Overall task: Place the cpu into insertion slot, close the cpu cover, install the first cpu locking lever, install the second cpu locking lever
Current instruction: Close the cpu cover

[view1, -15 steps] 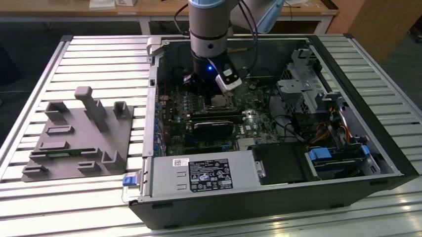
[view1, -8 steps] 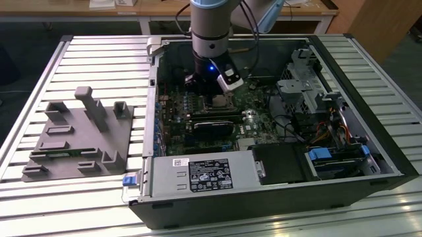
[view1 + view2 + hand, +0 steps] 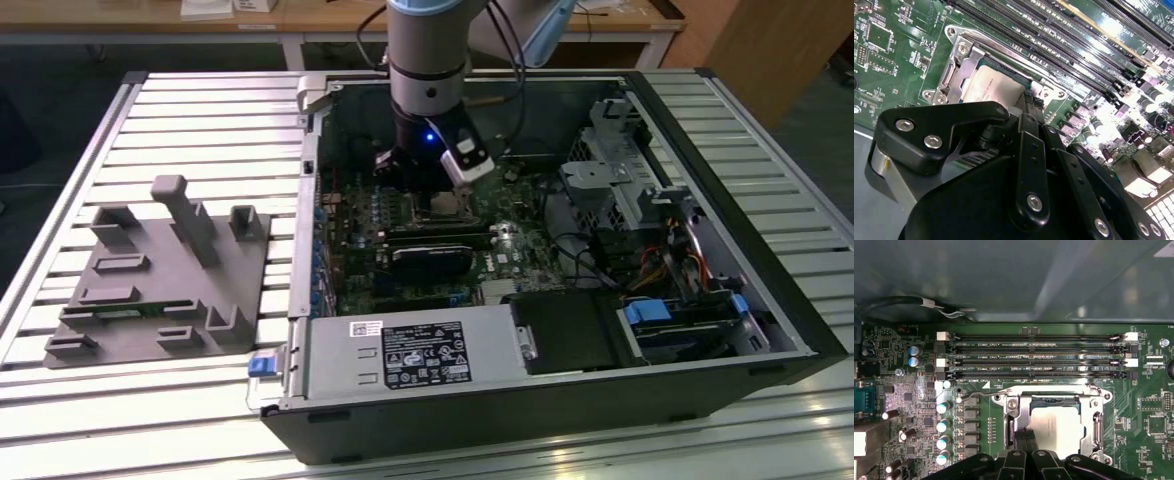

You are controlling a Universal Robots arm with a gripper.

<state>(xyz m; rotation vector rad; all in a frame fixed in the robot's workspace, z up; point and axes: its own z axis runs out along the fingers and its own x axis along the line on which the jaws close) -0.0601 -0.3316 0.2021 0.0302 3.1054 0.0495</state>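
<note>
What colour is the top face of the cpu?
Pale silver-grey, plain metal. The cpu shows best in the first wrist view.

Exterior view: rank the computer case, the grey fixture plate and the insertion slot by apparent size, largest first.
1. computer case
2. grey fixture plate
3. insertion slot, by far the smallest

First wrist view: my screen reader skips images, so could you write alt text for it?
The pale cpu sits in the silver-rimmed insertion slot on a green motherboard, with the black gripper at its edge. Long black memory slots run alongside.
</note>
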